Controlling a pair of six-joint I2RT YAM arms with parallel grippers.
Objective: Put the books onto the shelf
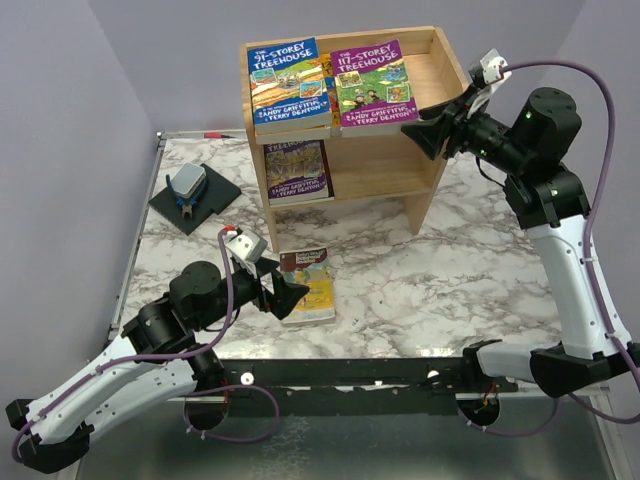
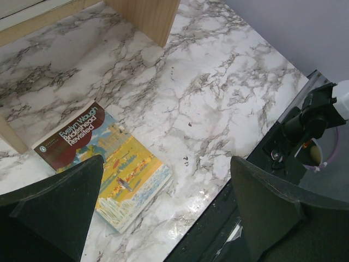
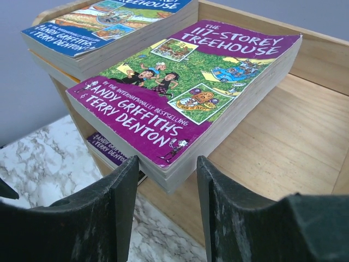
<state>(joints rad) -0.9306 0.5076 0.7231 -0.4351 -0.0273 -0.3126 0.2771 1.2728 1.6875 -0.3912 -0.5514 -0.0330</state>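
left gripper (image 2: 166,164): spread wide, yellow book (image 2: 122,174) just below
right gripper (image 3: 167,164): half spread, purple book (image 3: 180,93) corner between fingers, on shelf (image 3: 283,136)

My right pincer (image 3: 167,164) is dull black. The 117-Storey Treehouse book (image 3: 185,93) is purple with green cartoon art; the 91-Storey Treehouse book (image 1: 288,85) is blue. The shelf (image 3: 283,142) is pale wood grain, and the table (image 2: 218,109) is white marble veined grey. The Brideshead Revisited paperback (image 2: 125,169) is yellow with a maroon corner.
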